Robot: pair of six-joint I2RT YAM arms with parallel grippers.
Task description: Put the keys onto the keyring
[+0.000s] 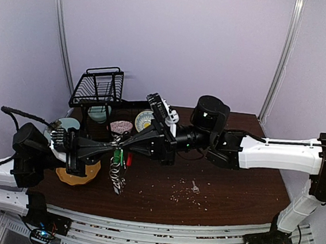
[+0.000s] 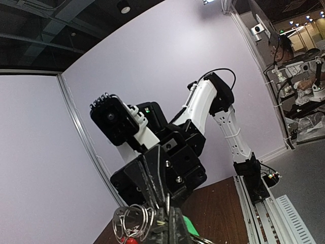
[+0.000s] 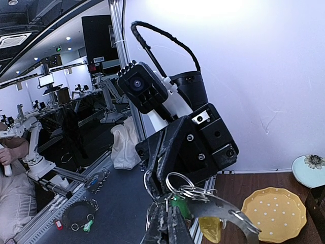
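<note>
The keyring, a bunch of silvery rings and chain with a red clip, hangs above the table's middle left. My left gripper and right gripper meet tip to tip at its top, and both are shut on it. In the left wrist view my gripper pinches the rings, with a green tag behind it. In the right wrist view my gripper is shut beside the rings, a green tag and a yellow tag. One small loose key lies on the table.
A black wire rack stands at the back left, with a teal plate, a speckled bowl and a patterned plate near it. A yellow plate lies under my left arm. Crumbs dot the table.
</note>
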